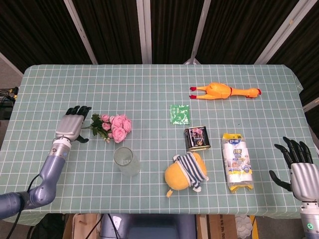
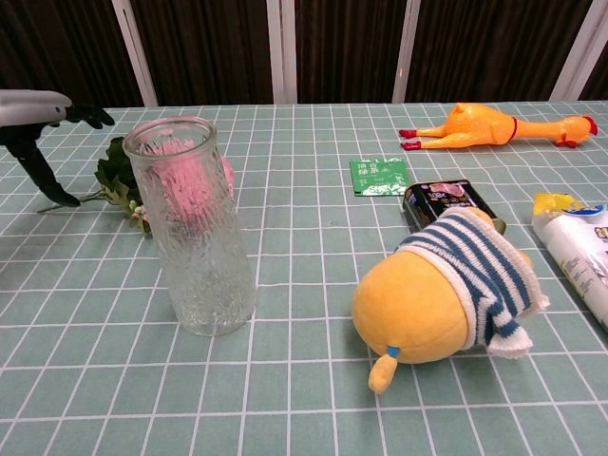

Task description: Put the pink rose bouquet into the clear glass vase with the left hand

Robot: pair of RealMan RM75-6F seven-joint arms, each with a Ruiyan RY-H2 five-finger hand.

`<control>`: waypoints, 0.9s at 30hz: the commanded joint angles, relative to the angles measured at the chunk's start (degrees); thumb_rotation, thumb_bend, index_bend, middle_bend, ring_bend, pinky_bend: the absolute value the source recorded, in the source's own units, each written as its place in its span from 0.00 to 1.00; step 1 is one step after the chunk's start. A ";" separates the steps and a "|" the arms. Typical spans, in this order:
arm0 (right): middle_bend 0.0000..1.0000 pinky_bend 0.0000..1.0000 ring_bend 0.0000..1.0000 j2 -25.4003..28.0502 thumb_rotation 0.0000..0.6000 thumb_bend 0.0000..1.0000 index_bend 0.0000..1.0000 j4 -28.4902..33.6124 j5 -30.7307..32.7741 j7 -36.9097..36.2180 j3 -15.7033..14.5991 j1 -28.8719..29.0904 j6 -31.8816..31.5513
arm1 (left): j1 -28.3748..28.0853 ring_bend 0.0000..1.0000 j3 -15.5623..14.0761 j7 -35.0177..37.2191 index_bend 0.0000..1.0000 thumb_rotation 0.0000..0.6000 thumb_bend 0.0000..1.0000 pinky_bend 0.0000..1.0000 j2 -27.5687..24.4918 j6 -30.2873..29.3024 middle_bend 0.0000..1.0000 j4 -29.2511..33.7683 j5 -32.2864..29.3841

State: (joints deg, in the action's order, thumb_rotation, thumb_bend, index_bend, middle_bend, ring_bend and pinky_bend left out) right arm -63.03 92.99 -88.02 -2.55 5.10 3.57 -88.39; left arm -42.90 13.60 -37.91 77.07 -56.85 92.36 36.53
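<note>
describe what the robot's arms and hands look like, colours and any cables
The left hand has a silver-grey metal back and black fingers, on a smooth bluish-grey forearm with a thin black cable looping near the elbow. The right hand matches it: silver-grey back, black fingers, a pale grey wrist with a small green mark at the frame's bottom edge.

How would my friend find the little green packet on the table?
Start at the long rubber chicken near the far edge of the checked table. Come toward the robot and a bit left: the green packet lies flat there, just beyond the dark tin. It is the only flat, green, square thing.
</note>
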 commanded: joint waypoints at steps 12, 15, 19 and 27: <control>0.09 0.00 0.08 0.06 1.00 0.28 0.21 0.17 -0.08 0.03 -0.13 0.21 0.34 | -4.83 0.01 -0.90 -3.48 0.06 1.00 0.05 0.09 9.13 -3.51 0.08 -4.71 -0.47; 0.09 0.00 0.08 0.14 1.00 0.28 0.21 0.18 0.01 -0.30 -0.07 0.10 0.12 | -5.88 0.01 -1.27 -5.30 0.06 1.00 0.07 0.10 11.16 -4.30 0.08 -6.46 -1.36; 0.09 0.00 0.08 0.22 1.00 0.28 0.21 0.12 0.27 -0.64 0.04 -0.01 -0.04 | -6.87 0.01 -1.38 -7.02 0.06 1.00 0.08 0.10 13.11 -4.71 0.08 -8.50 -2.85; 0.09 0.00 0.08 0.34 1.00 0.28 0.21 -0.12 0.49 -1.32 0.17 -0.16 -0.30 | -8.34 0.12 -0.85 -5.88 0.11 1.00 0.29 0.21 17.36 -4.35 0.21 -13.55 -1.57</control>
State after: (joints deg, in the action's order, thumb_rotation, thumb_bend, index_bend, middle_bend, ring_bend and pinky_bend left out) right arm -62.69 92.88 -87.53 -3.86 5.26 3.42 -88.69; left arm -50.92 12.65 -44.54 93.40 -61.15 79.94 33.95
